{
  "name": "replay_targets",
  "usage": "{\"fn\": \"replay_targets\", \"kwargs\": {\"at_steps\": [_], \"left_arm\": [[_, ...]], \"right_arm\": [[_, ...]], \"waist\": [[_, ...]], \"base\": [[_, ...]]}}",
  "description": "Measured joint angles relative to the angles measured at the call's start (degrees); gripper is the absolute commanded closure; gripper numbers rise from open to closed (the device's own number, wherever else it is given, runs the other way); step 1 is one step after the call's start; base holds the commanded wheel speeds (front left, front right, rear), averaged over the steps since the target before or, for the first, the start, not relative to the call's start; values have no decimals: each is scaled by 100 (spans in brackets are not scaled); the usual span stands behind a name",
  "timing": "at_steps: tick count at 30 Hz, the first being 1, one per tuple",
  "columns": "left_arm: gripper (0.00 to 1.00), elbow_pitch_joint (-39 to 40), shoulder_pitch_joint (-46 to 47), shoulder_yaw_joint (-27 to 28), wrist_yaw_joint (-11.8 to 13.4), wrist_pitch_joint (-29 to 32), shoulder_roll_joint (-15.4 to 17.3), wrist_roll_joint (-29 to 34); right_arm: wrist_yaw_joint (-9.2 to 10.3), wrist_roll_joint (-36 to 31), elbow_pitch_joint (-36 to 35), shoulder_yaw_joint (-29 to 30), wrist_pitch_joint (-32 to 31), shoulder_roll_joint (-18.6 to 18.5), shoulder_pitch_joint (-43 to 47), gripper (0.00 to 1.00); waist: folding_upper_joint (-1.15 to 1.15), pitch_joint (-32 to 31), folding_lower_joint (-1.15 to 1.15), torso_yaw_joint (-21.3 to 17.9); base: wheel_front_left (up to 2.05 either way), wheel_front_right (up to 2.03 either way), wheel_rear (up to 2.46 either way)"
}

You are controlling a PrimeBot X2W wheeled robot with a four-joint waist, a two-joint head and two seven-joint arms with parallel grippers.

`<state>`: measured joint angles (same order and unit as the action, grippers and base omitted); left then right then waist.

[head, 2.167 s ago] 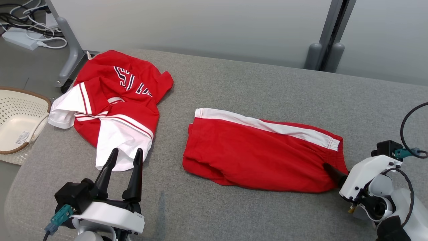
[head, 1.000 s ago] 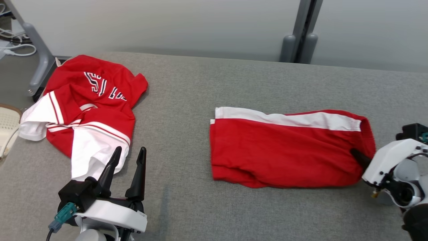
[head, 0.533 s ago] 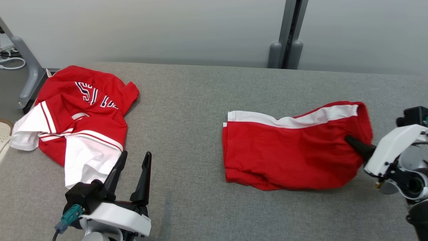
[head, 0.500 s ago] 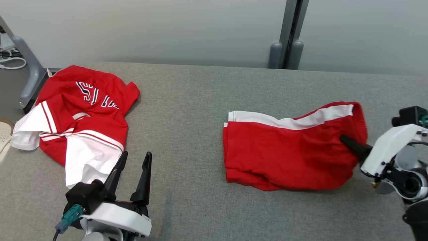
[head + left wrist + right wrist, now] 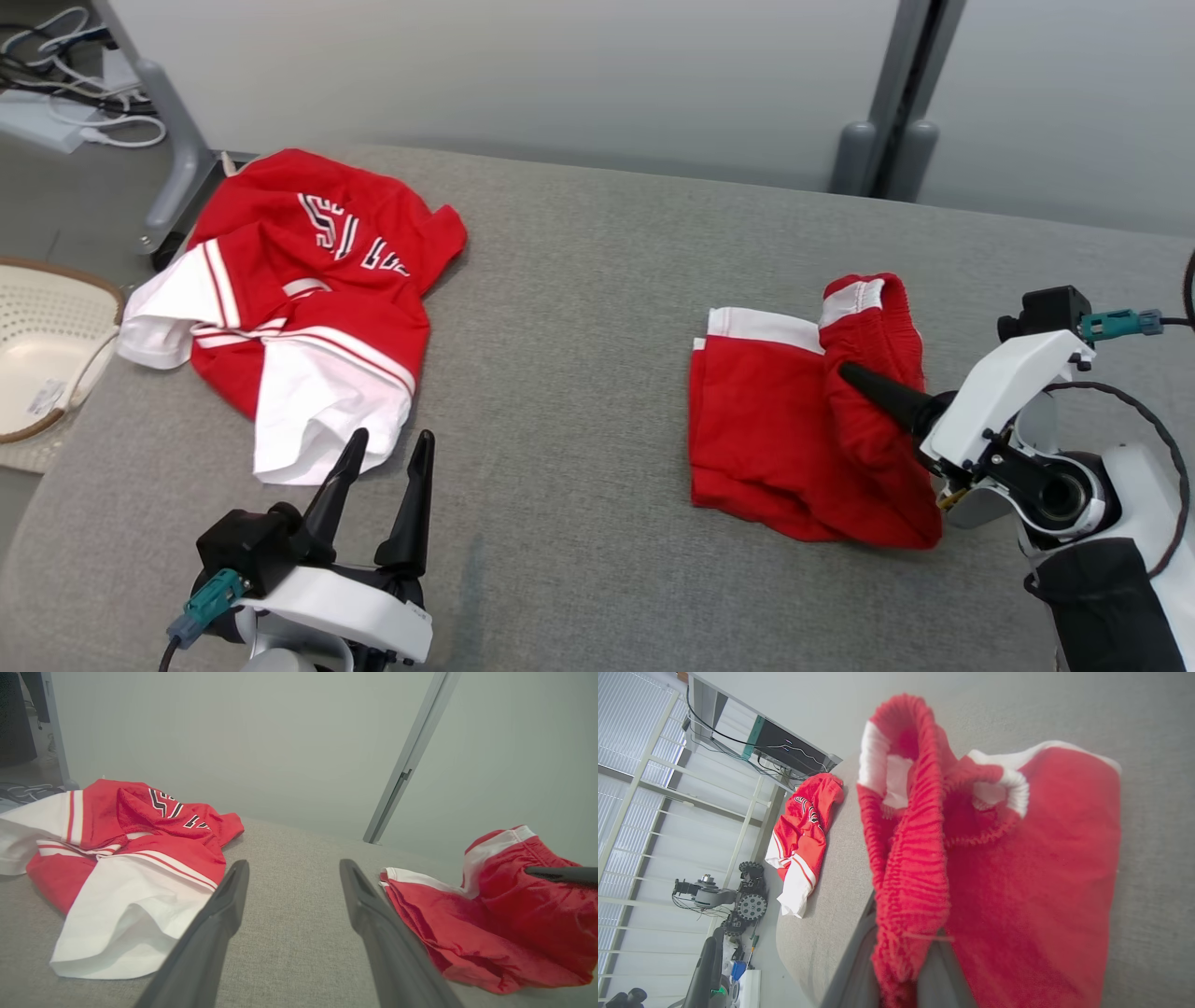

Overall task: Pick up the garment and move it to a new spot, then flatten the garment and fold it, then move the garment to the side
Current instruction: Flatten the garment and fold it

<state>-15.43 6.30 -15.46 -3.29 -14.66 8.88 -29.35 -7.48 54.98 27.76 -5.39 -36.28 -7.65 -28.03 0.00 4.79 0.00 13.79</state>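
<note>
Right end effector (image 5: 848, 371) is seen clenched on the red shorts (image 5: 766, 429), with the ribbed elastic waistband (image 5: 873, 308) pinched between its two dark fingers. In the right wrist view the waistband is shown caught between those fingers and running up from them. This gripped end is held raised off the worktop (image 5: 579, 280) and bunched, and it is draped back over the flat part of the shorts. The leg end is left lying flat on the grey fabric, with a white side stripe along its far side. The shorts are placed in the right half of the worktop, well short of the right edge and about midway between the near and far edges.

The left end effector (image 5: 392, 439) is held released, its fingers spread wide with nothing between them. It is found over the near left part of the worktop, fingers pointed toward the far edge. It is held clear of the surface.

A crumpled red and white shirt (image 5: 308, 308) with lettering is spread near the far left corner, well apart from the shorts. Its white hem is seen near the left fingertips. A cream perforated basket (image 5: 37, 355) is set beyond the left edge, and cables (image 5: 65, 112) are seen on the floor (image 5: 56, 205) past the far left corner.
</note>
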Motion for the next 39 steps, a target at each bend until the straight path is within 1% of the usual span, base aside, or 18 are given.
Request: {"fn": "replay_targets", "kwargs": {"at_steps": [6,11,12,13,14,19,26,32,39], "left_arm": [[0,-63,33,-23,-18,-5,-34,-12],[0,-116,61,-21,-20,-8,-32,-38],[0,-126,61,-20,-20,-8,-31,-41],[0,-135,61,-20,-20,-9,-31,-42],[0,-142,61,-21,-20,-9,-31,-42],[0,-156,60,-16,-16,-10,-21,-53],[0,-135,55,-14,10,-18,-3,-63],[0,-99,30,-11,34,-18,35,-88],[0,-31,24,-7,62,-22,64,-93]], "right_arm": [[0,-97,523,55,68,149,-259,100],[0,-131,854,-8,174,244,-433,99],[0,-142,904,-16,223,253,-451,67],[0,-159,980,-24,254,261,-475,40],[0,-160,1042,-35,280,269,-493,0],[0,-54,1125,-107,405,345,-576,0],[0,260,750,-263,568,334,-588,0],[0,347,264,-314,827,29,-421,0],[0,253,-43,-327,989,-345,-83,0]], "waist": [[0,47,0,285],[0,43,0,469],[0,37,0,493],[0,30,0,511],[0,21,0,523],[0,-3,0,527],[0,-36,0,322],[0,-68,0,37],[0,-84,0,-312]], "base": [[0,0,0],[0,0,0],[0,0,0],[0,0,0],[0,0,0],[0,0,0],[0,0,0],[0,0,0],[0,0,0]]}}
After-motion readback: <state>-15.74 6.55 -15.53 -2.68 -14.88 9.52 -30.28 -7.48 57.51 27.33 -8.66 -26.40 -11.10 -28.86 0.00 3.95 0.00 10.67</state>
